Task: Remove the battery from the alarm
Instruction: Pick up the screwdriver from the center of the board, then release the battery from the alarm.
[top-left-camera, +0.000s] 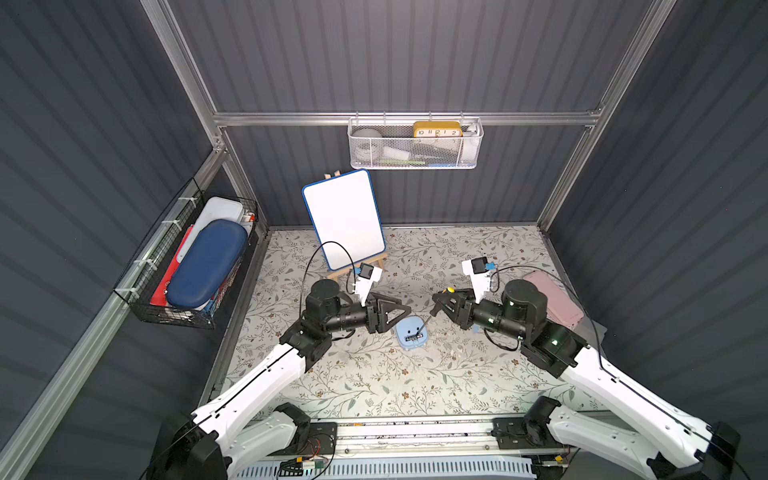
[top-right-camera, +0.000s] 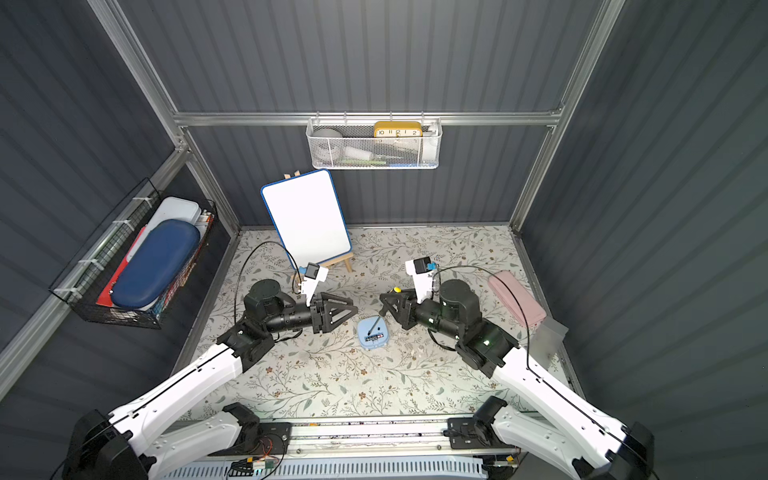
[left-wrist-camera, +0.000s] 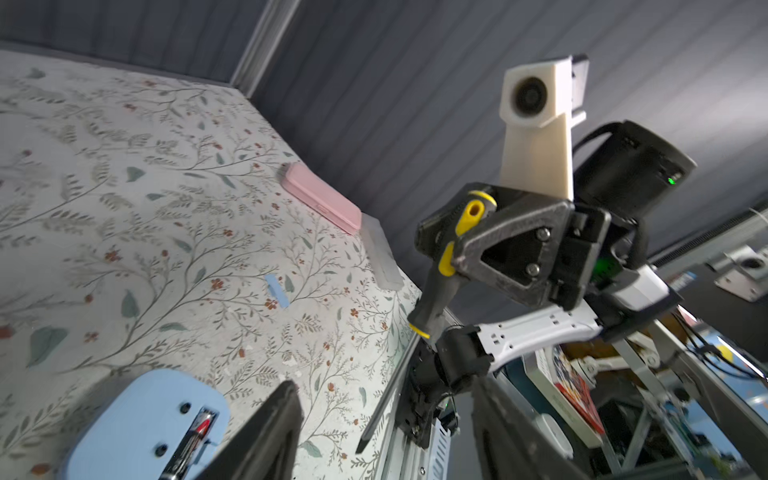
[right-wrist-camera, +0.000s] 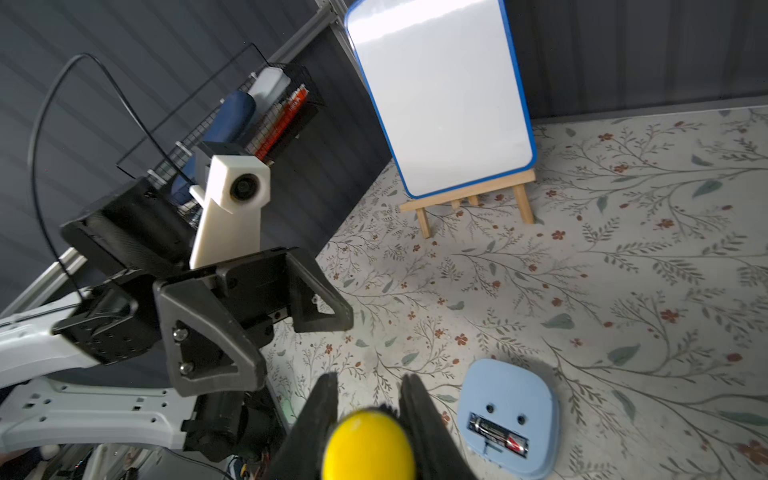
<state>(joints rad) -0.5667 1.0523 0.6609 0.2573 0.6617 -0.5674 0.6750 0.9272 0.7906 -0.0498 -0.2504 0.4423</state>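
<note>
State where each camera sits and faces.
Top view: overhead at front, looking down on the table; both arms show.
Top view: same head, same look at the alarm; both arms.
Left wrist: on left arm, facing right pincer gripping screwdriver; own fingertips.
Right wrist: on right arm, facing open left pincer, whiteboard; own fingers.
Shared: both wrist views show the battery.

White links (top-left-camera: 249, 386), black joints (top-left-camera: 324, 297), triangular screwed black fingers (right-wrist-camera: 237, 332), looping cables (top-left-camera: 332, 242)
</note>
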